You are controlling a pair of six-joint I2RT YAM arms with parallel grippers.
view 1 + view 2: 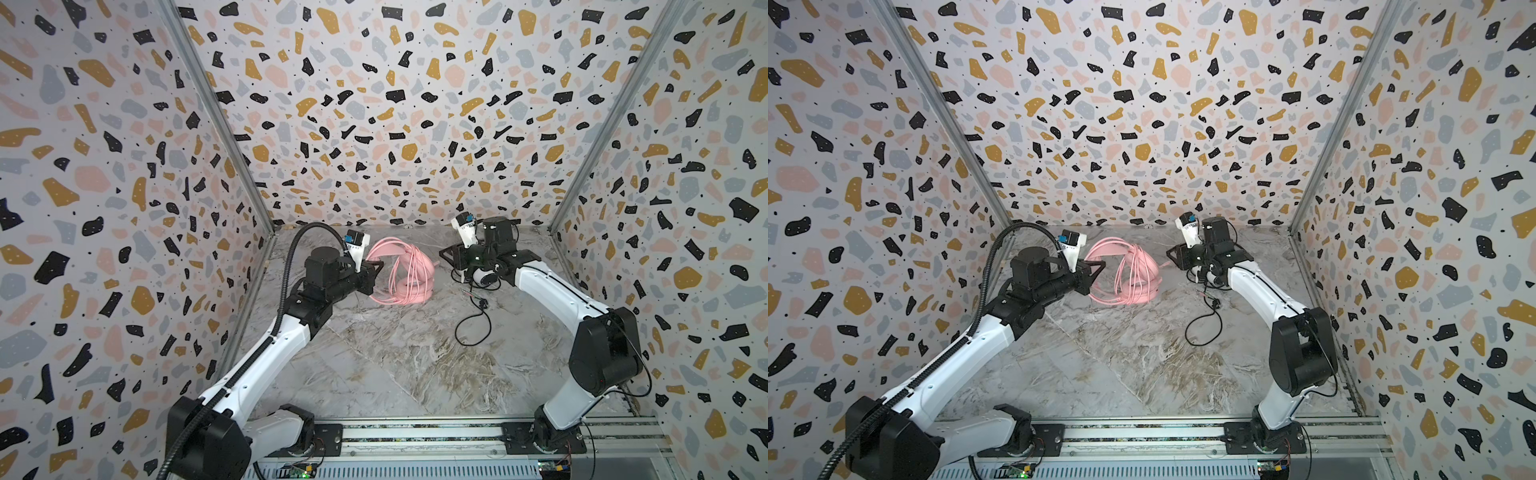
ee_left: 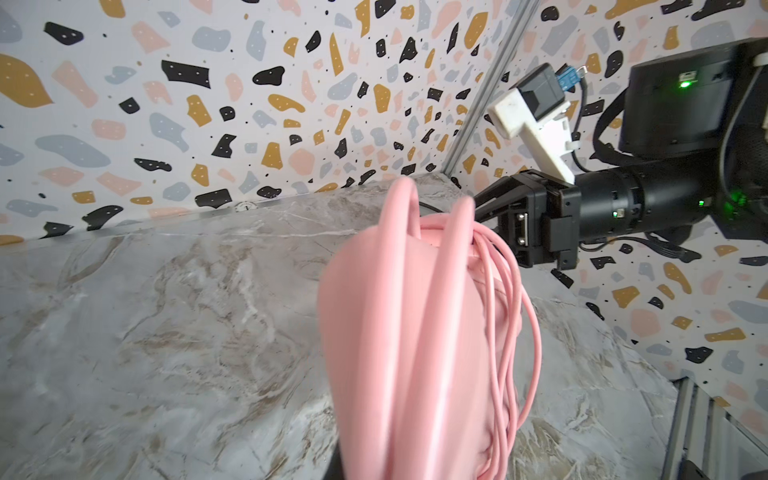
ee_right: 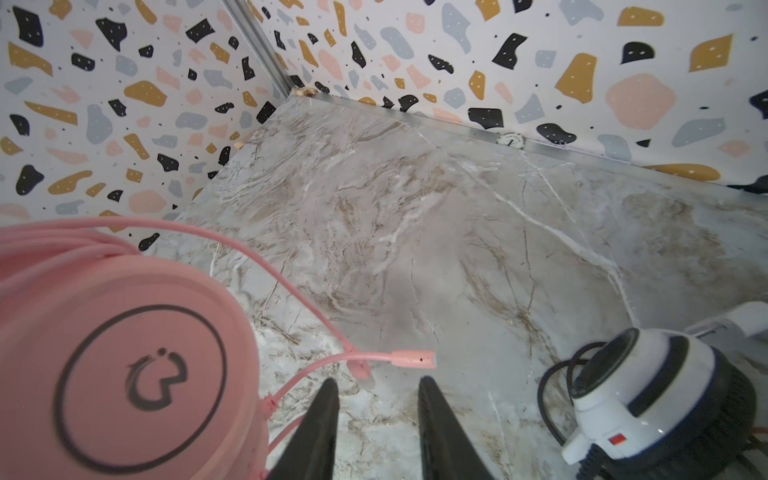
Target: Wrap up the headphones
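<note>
The pink headphones (image 1: pixel 409 274) (image 1: pixel 1133 276) hang above the marble floor at the back middle, their pink cord wound in many loops around them. My left gripper (image 1: pixel 377 267) is shut on their headband; in the left wrist view the pink headphones (image 2: pixel 415 332) hide its fingers. My right gripper (image 3: pixel 378 388) is open with nothing between its fingers, and the pink cord's plug end (image 3: pixel 413 358) lies free just beyond the tips, beside the pink earcup (image 3: pixel 124 365). The white and black headphones (image 1: pixel 484 278) (image 3: pixel 648 390) lie under my right wrist.
A loose black cord (image 1: pixel 473 328) trails from the white headphones toward the front. Patterned walls close the back and both sides. The arms' base rail (image 1: pixel 415 436) runs along the front edge.
</note>
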